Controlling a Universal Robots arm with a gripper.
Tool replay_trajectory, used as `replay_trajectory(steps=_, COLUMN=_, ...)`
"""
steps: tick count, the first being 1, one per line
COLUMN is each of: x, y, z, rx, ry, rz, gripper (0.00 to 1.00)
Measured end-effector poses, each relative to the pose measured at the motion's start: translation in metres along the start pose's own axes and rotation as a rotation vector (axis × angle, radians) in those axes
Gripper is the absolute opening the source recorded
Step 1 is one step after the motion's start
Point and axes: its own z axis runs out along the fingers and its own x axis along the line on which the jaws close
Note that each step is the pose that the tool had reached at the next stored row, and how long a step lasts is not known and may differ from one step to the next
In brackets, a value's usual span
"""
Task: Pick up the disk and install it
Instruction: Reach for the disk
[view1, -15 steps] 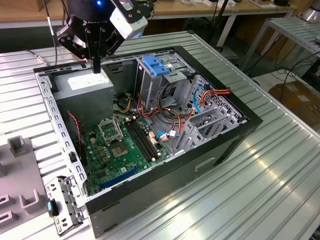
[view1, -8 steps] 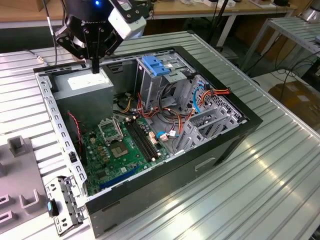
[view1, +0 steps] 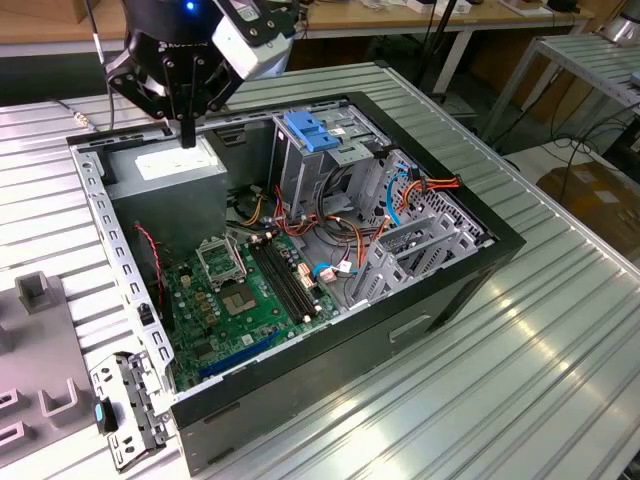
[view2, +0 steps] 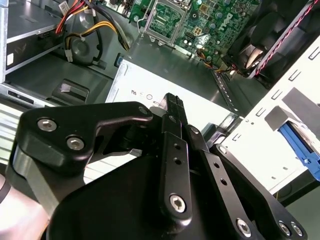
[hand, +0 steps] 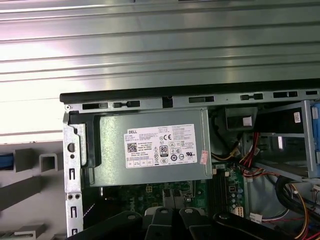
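Black fingers (view2: 175, 145), pressed together on nothing, ended the pincer (view1: 187, 138), which hung in the upper left of the exterior view with its tips just above the white sticker of the grey power-supply box (view1: 165, 170). The disk (view2: 301, 150) lay outside the computer case (view1: 300, 375). In the second wrist view its blue rail showed past the case's slotted side wall (view2: 280, 125), beside a grey holder block (view2: 290, 112). It was well apart from the pincer, with that wall between them. Around the pincer the air above the box was open. The case's back rim ran close behind it, and the metal drive cage (view1: 335, 165) stood to the exterior view's right across a gap crossed by loose cables (view1: 262, 212). Counted, there were one pincer, one power-supply box, one drive cage topped by one blue latch (view1: 310, 132), and one green motherboard (view1: 240, 290) on the case floor. One perforated metal bracket (view1: 125, 410) lay on the ribbed table (view1: 500, 380) at the lower left of the exterior view, just beside the case's corner.
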Motion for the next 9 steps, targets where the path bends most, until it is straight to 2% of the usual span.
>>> replay_trajectory(steps=9, x=0.0044, y=-0.0003, z=-0.0001, rx=0.0002, ry=0.0023, rz=0.000, gripper=0.11)
